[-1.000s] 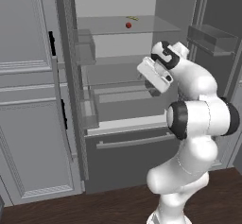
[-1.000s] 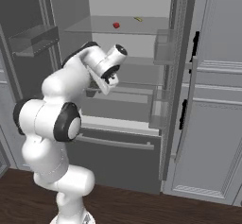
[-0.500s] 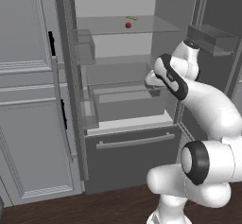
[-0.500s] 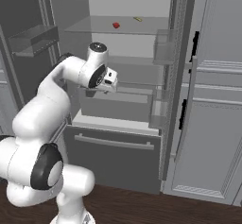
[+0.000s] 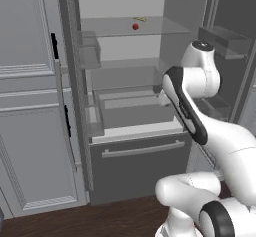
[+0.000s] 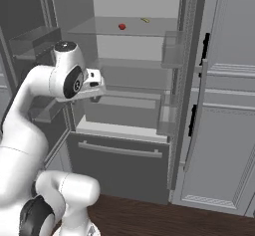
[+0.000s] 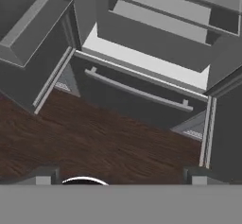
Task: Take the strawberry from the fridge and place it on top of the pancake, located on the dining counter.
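The strawberry (image 5: 135, 26) sits on the top glass shelf (image 5: 150, 28) of the open fridge (image 5: 125, 106), just below and beside a thin yellowish item (image 5: 140, 19); the fingers (image 7: 118, 178) stand wide and hold nothing, well below that shelf and pointed down toward the fridge's bottom drawer (image 7: 142, 95) and the wood floor (image 7: 94, 142); the risk, as I judge it, is the climb: the wrist must swing up and in, and could clip the shelf's front edge or a door bin (image 6: 172, 51); a careless close might nudge the small round fruit so it rolls back, or catch the yellowish item instead.
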